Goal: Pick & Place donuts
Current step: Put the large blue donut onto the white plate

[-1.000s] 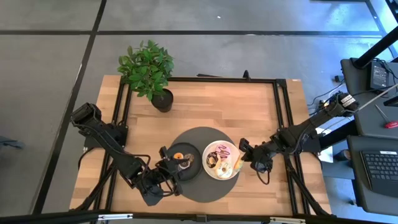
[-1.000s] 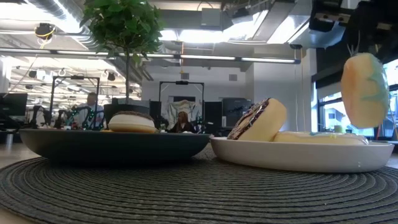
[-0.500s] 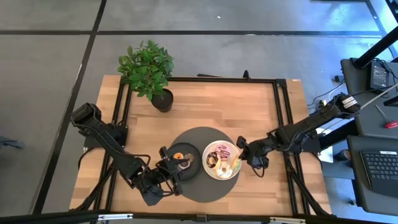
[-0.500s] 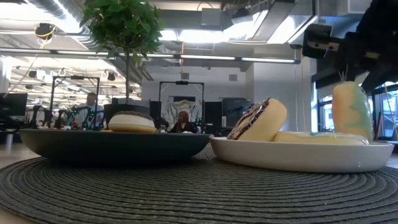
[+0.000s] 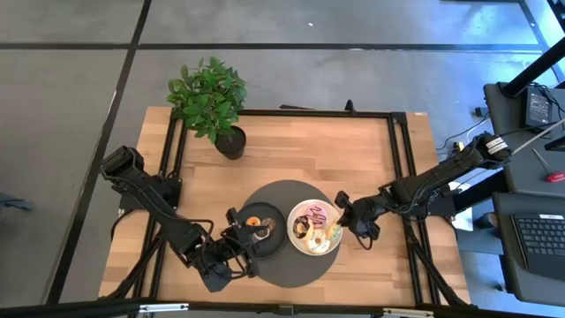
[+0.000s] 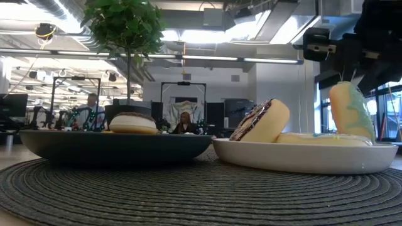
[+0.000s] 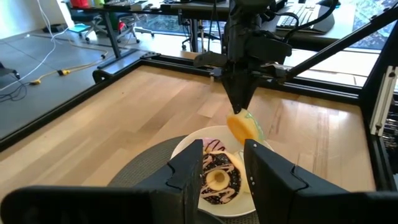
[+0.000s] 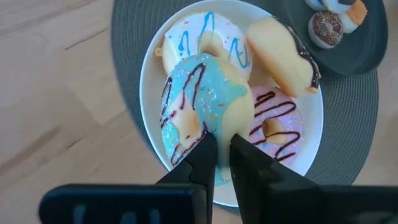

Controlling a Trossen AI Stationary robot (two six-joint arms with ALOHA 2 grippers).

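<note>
Grey floor (image 5: 71,97) surrounds the wooden tabletop (image 5: 291,150); a desk with a keyboard (image 5: 540,243) stands beside it, bright ceiling lights (image 6: 188,34) overhead.

Both arms are matte black, built of slim jointed segments with blocky housings at the joints. The right gripper (image 7: 239,99) tapers into two narrow black fingers; the left gripper (image 7: 233,177) ends in two broad, flat, angular black fingers (image 7: 270,177).

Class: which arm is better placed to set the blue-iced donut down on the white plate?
The right arm: its claw already grips the blue-iced donut over the white plate, while the left claw sits at the dark plate.
</note>
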